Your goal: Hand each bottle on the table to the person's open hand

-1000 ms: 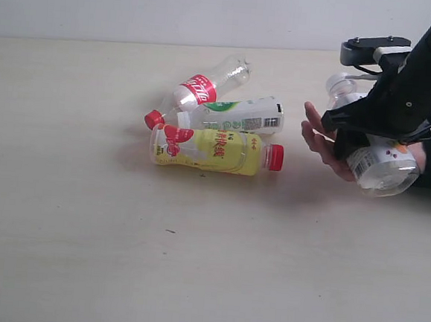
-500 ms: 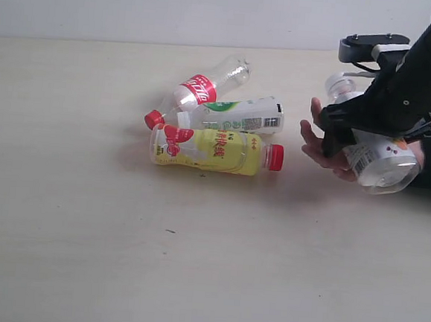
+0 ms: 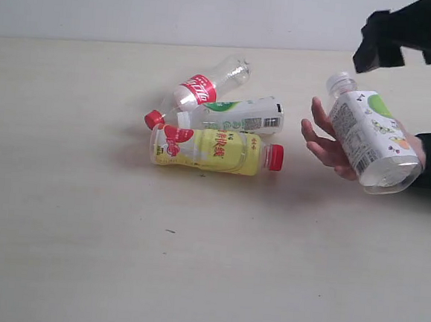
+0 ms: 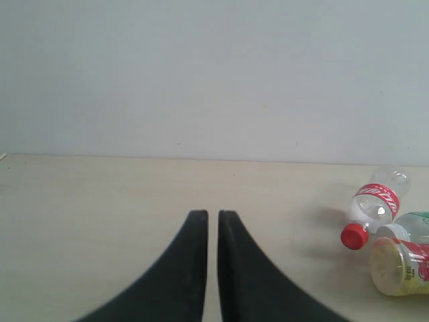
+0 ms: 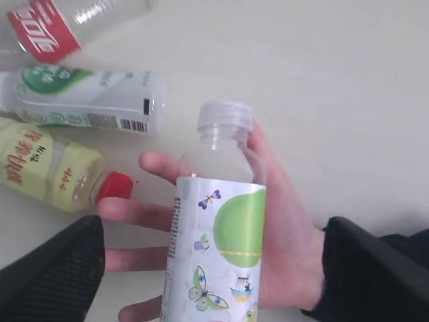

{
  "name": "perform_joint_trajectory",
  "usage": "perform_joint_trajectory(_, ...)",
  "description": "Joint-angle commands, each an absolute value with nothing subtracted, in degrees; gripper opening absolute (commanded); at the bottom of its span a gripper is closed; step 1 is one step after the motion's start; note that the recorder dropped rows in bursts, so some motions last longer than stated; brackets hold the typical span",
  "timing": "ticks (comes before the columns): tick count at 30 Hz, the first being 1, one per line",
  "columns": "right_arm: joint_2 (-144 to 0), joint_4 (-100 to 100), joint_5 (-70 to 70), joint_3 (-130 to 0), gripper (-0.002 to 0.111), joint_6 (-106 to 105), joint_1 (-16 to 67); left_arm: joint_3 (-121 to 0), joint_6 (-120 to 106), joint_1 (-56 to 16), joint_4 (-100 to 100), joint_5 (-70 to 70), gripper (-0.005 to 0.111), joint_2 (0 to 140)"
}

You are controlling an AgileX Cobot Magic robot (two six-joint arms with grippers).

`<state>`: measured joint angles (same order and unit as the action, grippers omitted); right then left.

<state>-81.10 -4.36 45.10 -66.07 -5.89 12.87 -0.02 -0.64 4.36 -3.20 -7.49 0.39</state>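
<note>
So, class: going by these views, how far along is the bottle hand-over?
Done: the butterfly bottle lies in the hand, with the right end effector open above it. In hand: nothing; the left end effector is shut and empty. Left: the red-label bottle, green bottle and yellow bottle lie together on the table.

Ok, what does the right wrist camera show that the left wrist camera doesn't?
Only the right wrist view shows the person's hand with the butterfly-label bottle in it. Only the left wrist view shows the left gripper, shut, and the bare wall. Both show the table with the red-label bottle, the green-label bottle and the yellow bottle lying together.
</note>
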Motion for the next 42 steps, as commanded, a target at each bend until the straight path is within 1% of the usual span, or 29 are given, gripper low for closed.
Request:
perform_joint_trajectory(1,-68.9,-4.6,41.2,-61.2,0.066,-8.8,12.7,0.0,-0.8,4.1,-3.1,-7.2,0.008,0.0)
perform_joint_trajectory(6,-53.2,-9.9,36.4,-52.9,0.017,-8.7,12.7,0.0,-0.8,4.1,-3.1,-7.2,0.008,0.0)
perform_joint_trajectory(8,-47.7,-10.1,36.2,-49.9,0.001,-8.0,12.7,0.0,-0.8,4.1,-3.1,-7.2,0.008,0.0)
perform_joint_trajectory(9,-44.8,-10.1,35.7,-48.0,0.000,-7.3,12.7,0.0,-0.8,4.1,-3.1,-7.2,0.008,0.0)
perform_joint_trajectory(17,-24.0,-10.7,31.1,-29.1,0.000,-6.0,12.7,0.0,-0.8,4.1,-3.1,-7.2,0.008,0.0)
perform_joint_trajectory(19,-18.4,-14.6,27.0,-26.1,0.000,-3.7,12.7,0.0,-0.8,4.1,-3.1,-7.2,0.008,0.0)
perform_joint_trajectory(23,-7.5,-16.9,24.1,-19.8,0.000,-3.9,12.7,0.0,-0.8,4.1,-3.1,-7.2,0.008,0.0)
perform_joint_trajectory(27,-0.2,-21.7,18.8,-15.2,0.000,-2.0,12.7,0.0,-0.8,4.1,-3.1,-7.2,0.008,0.0)
perform_joint_trajectory(42,0.0,-24.5,11.2,-8.0,0.000,-4.5,12.7,0.0,-0.8,4.1,-3.1,-7.2,0.008,0.0)
